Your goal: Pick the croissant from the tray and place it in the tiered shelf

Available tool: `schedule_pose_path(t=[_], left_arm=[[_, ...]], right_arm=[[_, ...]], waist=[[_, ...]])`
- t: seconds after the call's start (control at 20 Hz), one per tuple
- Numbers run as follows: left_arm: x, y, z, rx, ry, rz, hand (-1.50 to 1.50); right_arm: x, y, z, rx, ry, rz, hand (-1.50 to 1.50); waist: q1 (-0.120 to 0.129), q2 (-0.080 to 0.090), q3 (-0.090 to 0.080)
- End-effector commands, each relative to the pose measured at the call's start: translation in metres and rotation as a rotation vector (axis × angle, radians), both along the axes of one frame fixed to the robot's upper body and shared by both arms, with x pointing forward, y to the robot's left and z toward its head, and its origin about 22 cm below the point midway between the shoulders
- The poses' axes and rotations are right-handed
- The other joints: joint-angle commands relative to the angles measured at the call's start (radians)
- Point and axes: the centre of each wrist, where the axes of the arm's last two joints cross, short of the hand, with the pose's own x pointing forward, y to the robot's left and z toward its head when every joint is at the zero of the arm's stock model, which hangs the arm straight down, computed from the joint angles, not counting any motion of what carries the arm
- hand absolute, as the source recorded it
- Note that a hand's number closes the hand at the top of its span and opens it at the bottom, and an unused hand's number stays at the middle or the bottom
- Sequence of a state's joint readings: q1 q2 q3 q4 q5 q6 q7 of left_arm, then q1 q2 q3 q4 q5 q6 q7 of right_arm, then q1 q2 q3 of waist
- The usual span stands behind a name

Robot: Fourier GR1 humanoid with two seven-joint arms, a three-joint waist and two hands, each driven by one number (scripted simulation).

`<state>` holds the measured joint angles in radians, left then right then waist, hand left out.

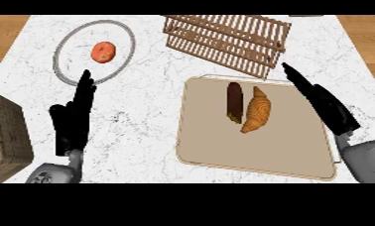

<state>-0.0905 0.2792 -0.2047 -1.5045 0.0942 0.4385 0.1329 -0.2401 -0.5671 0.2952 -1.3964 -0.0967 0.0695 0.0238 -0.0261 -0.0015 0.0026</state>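
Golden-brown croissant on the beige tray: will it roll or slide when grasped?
The golden-brown curved croissant lies flat on the beige tray, so rolling seems unlikely. It probably slides on the smooth tray. The dark brown elongated item sits close beside it and may get nudged.

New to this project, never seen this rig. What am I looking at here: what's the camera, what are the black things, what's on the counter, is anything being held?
There is a single picture, taken from the robot's head and looking steeply down at a white marble counter. The black shapes are the robot's two hands on grey forearms, coming in from the bottom edge. The left hand rests open at the left, fingers up. The right hand is open too, with straight fingers along the tray's right edge. Neither holds anything.

On the counter: a beige tray carrying a croissant and, beside it, a dark long item I cannot identify. Behind the tray stands a wooden slatted shelf. At the upper left lies a round plate with a small orange item on it.
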Motion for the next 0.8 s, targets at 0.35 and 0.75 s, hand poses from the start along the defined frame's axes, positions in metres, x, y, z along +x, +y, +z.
schedule_pose_path(t=[0.35, 0.75], left_arm=[[-0.040, 0.037, -0.046, -0.150, 0.329, 0.072, 0.00], [-0.036, 0.067, -0.043, -0.206, 0.360, -0.022, 0.00]], right_arm=[[-0.030, -0.120, 0.047, -0.445, -0.205, -0.888, 1.50], [-0.115, -0.026, 0.033, -0.255, -0.206, -0.905, -1.50]], waist=[[-0.108, -0.018, -0.021], [-0.026, -0.009, -0.008]])
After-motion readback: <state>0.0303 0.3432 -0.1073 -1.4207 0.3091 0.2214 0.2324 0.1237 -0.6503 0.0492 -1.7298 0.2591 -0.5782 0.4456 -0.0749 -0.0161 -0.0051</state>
